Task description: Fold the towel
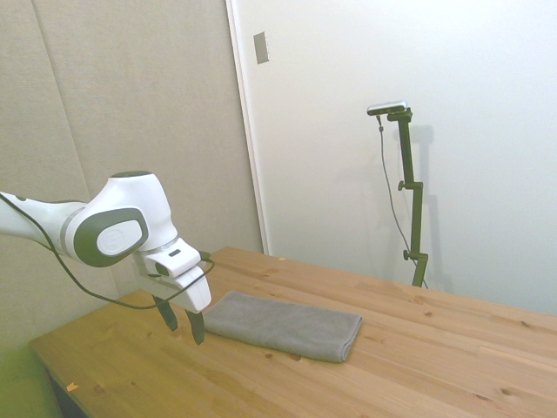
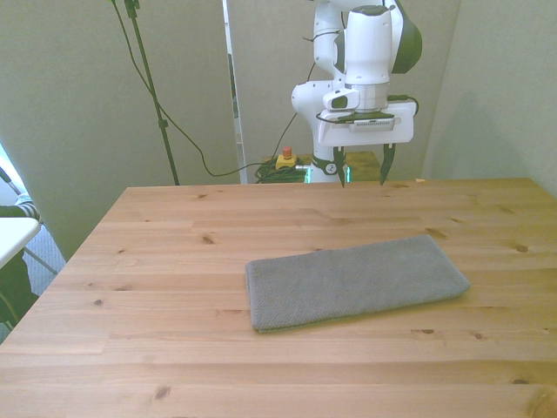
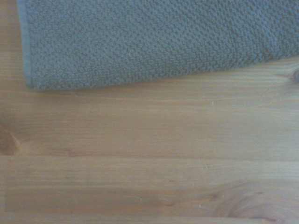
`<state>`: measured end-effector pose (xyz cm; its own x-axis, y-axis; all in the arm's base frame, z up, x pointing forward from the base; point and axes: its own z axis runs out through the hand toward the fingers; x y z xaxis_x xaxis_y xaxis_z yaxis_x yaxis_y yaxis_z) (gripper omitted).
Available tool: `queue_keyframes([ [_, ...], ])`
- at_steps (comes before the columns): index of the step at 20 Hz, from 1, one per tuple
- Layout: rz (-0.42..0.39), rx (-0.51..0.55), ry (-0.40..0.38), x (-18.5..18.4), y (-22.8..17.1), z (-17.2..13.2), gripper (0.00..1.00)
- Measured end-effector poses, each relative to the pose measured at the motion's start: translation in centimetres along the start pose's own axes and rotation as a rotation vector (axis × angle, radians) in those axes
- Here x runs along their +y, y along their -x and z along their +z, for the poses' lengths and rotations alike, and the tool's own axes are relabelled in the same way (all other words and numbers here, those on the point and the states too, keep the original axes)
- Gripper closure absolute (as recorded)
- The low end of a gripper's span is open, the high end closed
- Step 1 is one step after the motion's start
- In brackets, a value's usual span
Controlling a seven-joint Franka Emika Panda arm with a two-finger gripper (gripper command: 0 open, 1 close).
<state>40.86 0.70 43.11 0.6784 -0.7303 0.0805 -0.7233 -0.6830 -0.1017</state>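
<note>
The grey towel [image 2: 357,280] lies flat on the wooden table [image 2: 174,261] as a long layered rectangle, toward the front view's right. In the side view the towel [image 1: 287,325] stretches away from the arm. My gripper [image 2: 363,174] hangs above the table's far edge, behind the towel and apart from it. Its two dark fingers point down, open, with nothing between them. In the side view my gripper [image 1: 183,326] hovers just off the towel's near end. The wrist view shows one rounded corner of the towel [image 3: 154,42] over bare wood.
A yellow button box [image 2: 285,159] and cables sit by the arm's base behind the table's far edge. A white surface [image 2: 13,233] juts in at the front view's left edge. Walls close in behind the table.
</note>
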Motion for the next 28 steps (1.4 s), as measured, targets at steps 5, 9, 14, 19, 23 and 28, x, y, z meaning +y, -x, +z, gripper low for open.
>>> queue_keyframes([
  [5,0.009,0.024,-0.025,-1.4,-0.8,-0.7,0.0],
  [9,-0.07,0.132,0.024,-6.7,-1.1,0.1,0.0],
  [14,-0.148,0.33,0.093,-15.2,1.3,2.6,0.0],
  [19,-0.179,0.504,0.203,-20.1,5.7,6.1,0.0],
  [23,-0.195,0.529,0.255,-22.8,8.9,8.5,0.0],
  [28,-0.193,0.533,0.324,-25.1,10.4,10.4,0.0],
])
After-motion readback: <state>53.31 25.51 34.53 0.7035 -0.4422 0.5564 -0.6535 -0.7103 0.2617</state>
